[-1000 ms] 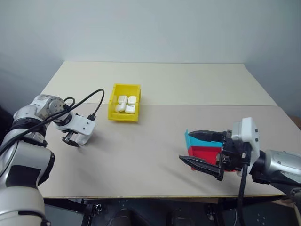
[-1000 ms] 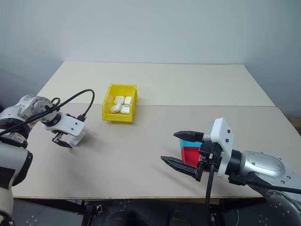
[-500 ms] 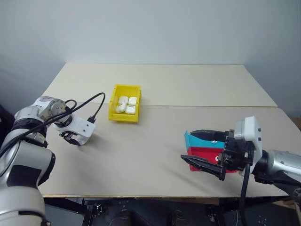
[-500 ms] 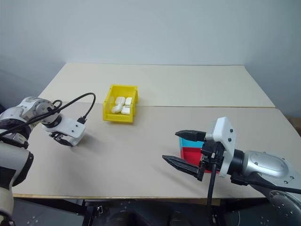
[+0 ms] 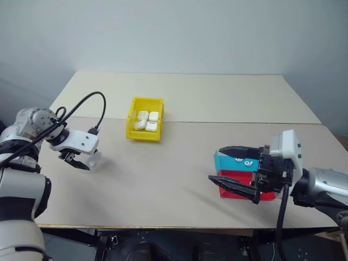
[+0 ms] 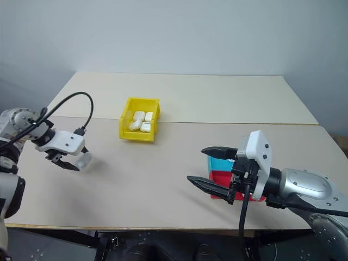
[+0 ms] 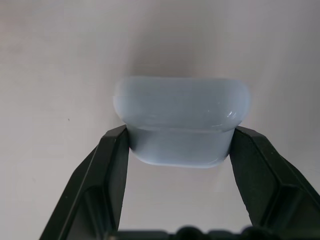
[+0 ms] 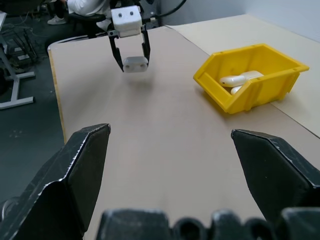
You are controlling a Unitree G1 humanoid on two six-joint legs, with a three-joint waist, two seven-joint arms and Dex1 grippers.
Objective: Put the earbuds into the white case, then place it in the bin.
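Now left fingers [image 7: 115,165] pinch white case [image 7: 181,122], down-tilted.

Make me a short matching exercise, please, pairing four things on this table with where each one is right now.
Things:
1. white case
2. bin
3. red tray
4. right gripper

Places:
A. holds several white cases
B. hangs open above the trays
C. clamped between the left gripper's fingers, off the table
D. beside the teal tray, nearer the table's front edge

Pairs: 1-C, 2-A, 3-D, 4-B
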